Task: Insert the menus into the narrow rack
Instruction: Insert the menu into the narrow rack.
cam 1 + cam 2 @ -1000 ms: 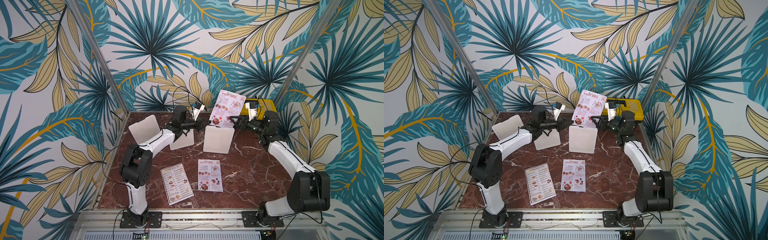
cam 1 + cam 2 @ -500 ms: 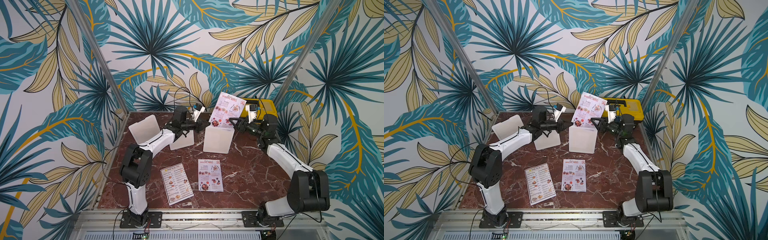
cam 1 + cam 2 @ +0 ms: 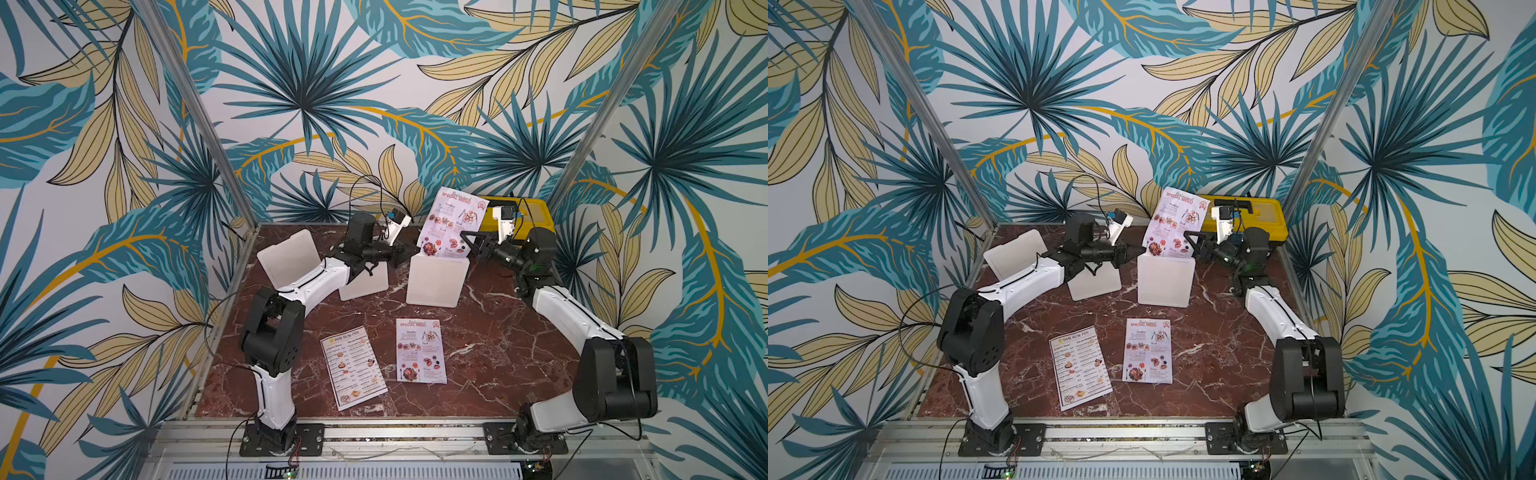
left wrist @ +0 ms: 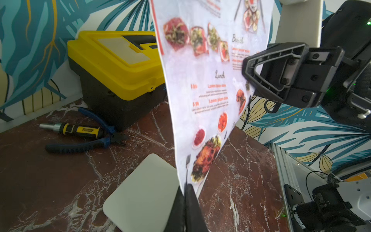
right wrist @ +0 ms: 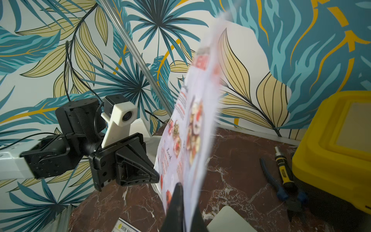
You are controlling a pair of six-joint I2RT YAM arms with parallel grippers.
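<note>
A "SPECIAL MENU" sheet (image 3: 451,224) (image 3: 1177,222) stands upright, its lower edge at the top of the white rack (image 3: 435,284) (image 3: 1165,284). My left gripper (image 3: 415,249) (image 4: 185,185) is shut on the sheet's lower corner. My right gripper (image 3: 464,240) (image 5: 180,186) is shut on the opposite edge, a little higher. Seen in the right wrist view, the held menu (image 4: 210,90) (image 5: 192,130) hangs almost edge-on between both pairs of jaws. Flat on the marble lie the "DIM SUM INN" menu (image 3: 353,368) (image 3: 1079,368) and a second "SPECIAL MENU" sheet (image 3: 420,351) (image 3: 1148,351).
Two more white holders (image 3: 289,257) (image 3: 365,284) stand under and left of my left arm. A yellow toolbox (image 3: 519,212) (image 4: 114,66) sits at the back right, with blue-handled pliers (image 4: 84,145) and a screwdriver (image 4: 74,128) on the table beside it.
My right gripper has shut on the menu's edge. The sheet has come down a little toward the rack, with both arms staying beside it.
</note>
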